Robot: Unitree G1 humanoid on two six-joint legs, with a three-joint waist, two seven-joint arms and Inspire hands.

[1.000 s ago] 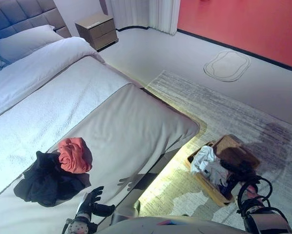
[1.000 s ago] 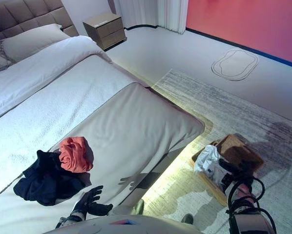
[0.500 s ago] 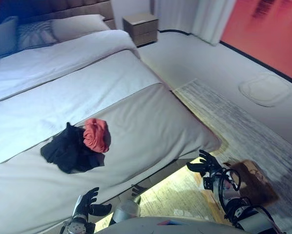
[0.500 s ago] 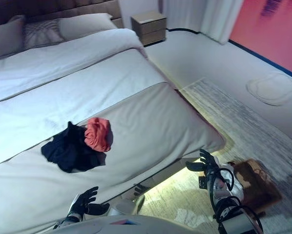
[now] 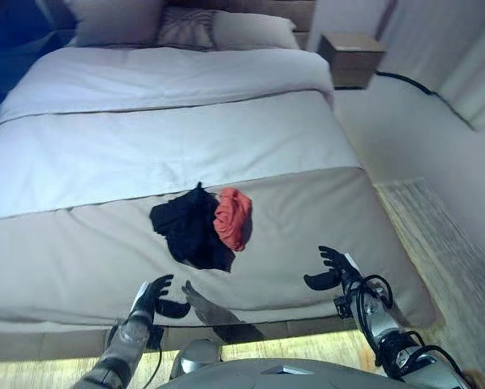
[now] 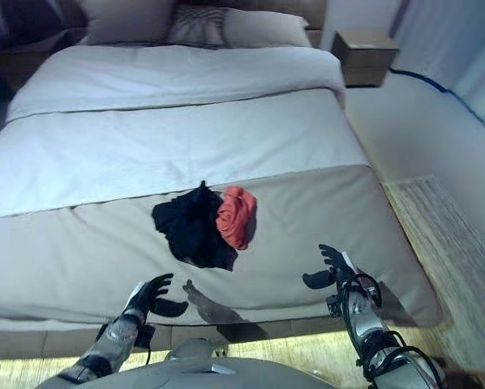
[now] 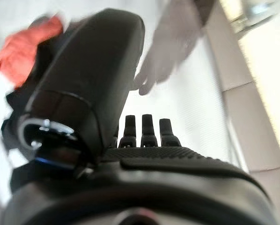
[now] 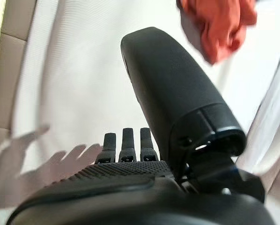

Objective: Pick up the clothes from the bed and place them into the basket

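A black garment (image 5: 187, 230) lies crumpled on the grey blanket of the bed (image 5: 80, 251), with an orange-red garment (image 5: 233, 217) against its right side. The orange-red garment also shows in the left wrist view (image 7: 23, 44) and in the right wrist view (image 8: 222, 23). My left hand (image 5: 152, 297) is open and empty over the bed's near edge, below the clothes. My right hand (image 5: 332, 269) is open and empty over the blanket, right of the clothes.
Pillows (image 5: 186, 28) lie at the head of the bed. A nightstand (image 5: 352, 57) stands at the far right by the wall. A pale rug (image 5: 461, 251) covers the floor right of the bed.
The camera has swung left, so the bed now sits straight ahead and the basket has left the picture. My right hand has moved across from the floor side over the blanket.
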